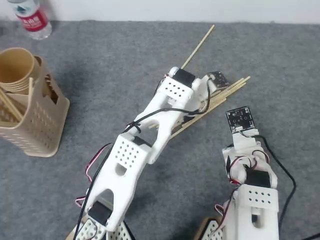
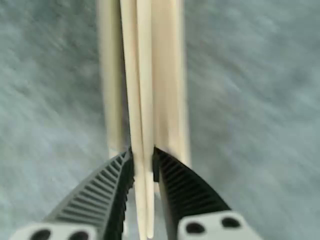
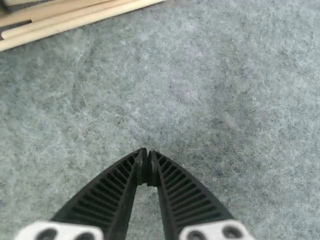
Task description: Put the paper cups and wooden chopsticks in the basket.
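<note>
Several wooden chopsticks [image 1: 227,91] lie in a bundle on the grey carpet at centre right, with one more chopstick [image 1: 198,46] lying apart behind them. My left gripper [image 2: 143,161] is shut on the chopsticks [image 2: 145,100] of that bundle, its arm [image 1: 150,135] stretching over them. My right gripper [image 3: 148,162] is shut and empty, close above the carpet beside the chopstick ends [image 3: 65,17]. The tan basket [image 1: 45,120] at the left edge holds stacked paper cups [image 1: 17,67] and chopsticks [image 1: 11,107].
A plastic bottle [image 1: 31,17] with a red label stands at the back left, behind the basket. Open carpet [image 1: 110,70] stretches between the basket and the chopstick bundle. The right arm [image 1: 250,175] sits at the lower right.
</note>
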### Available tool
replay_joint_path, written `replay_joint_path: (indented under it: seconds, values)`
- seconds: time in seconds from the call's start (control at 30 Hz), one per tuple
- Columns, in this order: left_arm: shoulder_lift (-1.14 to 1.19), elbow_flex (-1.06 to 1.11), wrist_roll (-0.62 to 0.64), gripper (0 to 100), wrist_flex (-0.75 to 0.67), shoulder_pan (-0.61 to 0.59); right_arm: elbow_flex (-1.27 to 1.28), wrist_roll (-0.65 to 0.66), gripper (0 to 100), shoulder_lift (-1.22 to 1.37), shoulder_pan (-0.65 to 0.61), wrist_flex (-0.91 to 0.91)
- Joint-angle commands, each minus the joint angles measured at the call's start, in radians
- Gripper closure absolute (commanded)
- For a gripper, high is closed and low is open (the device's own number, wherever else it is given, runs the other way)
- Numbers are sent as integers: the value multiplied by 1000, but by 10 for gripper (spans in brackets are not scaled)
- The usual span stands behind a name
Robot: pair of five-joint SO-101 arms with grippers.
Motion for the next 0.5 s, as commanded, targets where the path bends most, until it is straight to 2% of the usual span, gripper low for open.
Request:
replay_joint_path:
  seconds: [0.0, 0.3, 0.47]
  values:
    - [-278, 1, 58, 991, 43, 15, -8, 12, 990, -13, -4, -12]
    - [-787, 220, 69, 991, 41, 29, 15, 12, 990, -13, -4, -35]
    - [-1071, 231, 137, 991, 35, -69, 37, 12, 990, -13, -2, -61]
